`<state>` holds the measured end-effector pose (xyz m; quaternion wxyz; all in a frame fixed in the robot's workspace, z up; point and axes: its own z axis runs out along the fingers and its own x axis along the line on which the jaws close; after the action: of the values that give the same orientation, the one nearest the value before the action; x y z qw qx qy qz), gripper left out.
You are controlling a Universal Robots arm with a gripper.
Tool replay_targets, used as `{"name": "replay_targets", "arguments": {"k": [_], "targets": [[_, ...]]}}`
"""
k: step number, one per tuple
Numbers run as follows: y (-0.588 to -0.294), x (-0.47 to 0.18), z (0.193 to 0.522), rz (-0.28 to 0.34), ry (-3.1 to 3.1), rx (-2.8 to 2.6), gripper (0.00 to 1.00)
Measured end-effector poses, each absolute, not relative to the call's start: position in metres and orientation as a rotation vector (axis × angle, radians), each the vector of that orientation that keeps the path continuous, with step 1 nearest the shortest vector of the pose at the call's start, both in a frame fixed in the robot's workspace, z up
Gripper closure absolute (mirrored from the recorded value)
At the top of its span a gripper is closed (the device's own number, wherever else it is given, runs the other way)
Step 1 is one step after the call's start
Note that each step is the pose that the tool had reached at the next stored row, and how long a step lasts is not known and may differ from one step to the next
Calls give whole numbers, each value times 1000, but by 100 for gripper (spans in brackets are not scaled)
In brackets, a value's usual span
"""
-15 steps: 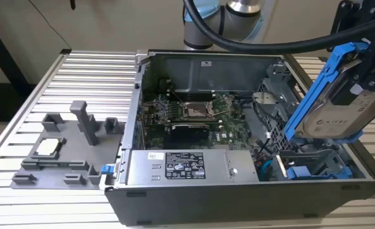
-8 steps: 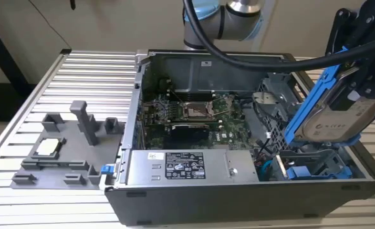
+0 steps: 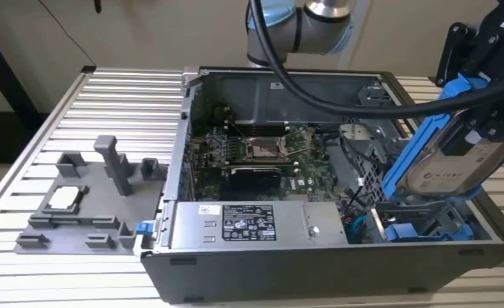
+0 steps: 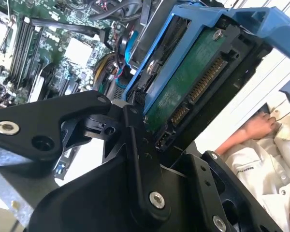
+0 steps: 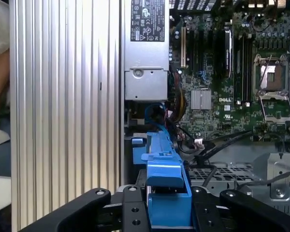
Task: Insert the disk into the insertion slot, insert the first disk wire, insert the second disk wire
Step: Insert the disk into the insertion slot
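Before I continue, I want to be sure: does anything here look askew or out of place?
The disk hangs tilted in the pincer, above the insertion slot and not seated in it. Nothing else looks spilled or damaged.

Little cleanly legible. Exterior view, lower centre: silver box (image 3: pixel 320 226) has a black-and-white label (image 3: pixel 249 222) with fine print and compliance marks, plus a small white sticker (image 3: pixel 209 209). Right edge: disk (image 3: pixel 454 168), pale label, print too faint. Upper right: black housing (image 3: pixel 492 29), white letters cut by the frame. First wrist view: same box label (image 5: pixel 147 19); white logo (image 5: pixel 225 100) on the circuit board (image 5: pixel 208 63). Second wrist view: tiny dark print (image 4: pixel 245 168) on a white sleeve (image 4: pixel 266 159).
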<state>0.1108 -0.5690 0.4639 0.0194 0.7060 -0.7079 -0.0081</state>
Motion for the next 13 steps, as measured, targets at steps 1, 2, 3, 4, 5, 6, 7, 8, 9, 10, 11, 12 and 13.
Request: {"name": "replay_targets", "arguments": {"k": [1,2,3,4,5,6,7,8,9,10,11,12,13], "targets": [[-569,111,463,-25,-2196,2192,67],[-569,111,461,-25,-2195,2193,67],[-569,112,460,-25,-2194,2194,67],[-569,112,459,-25,-2193,2195,67],[-569,112,457,-25,-2191,2197,67],[-569,113,456,-25,-2190,2198,67],[-569,113,455,-25,-2189,2199,67],[-569,114,454,-25,-2188,2200,67],[-569,114,452,-25,-2187,2201,67],[-569,114,451,-25,-2186,2201,67],[-569,115,450,-25,-2186,2202,67],[-569,115,448,-25,-2185,2203,67],[-569,116,447,-25,-2184,2204,67]]}}
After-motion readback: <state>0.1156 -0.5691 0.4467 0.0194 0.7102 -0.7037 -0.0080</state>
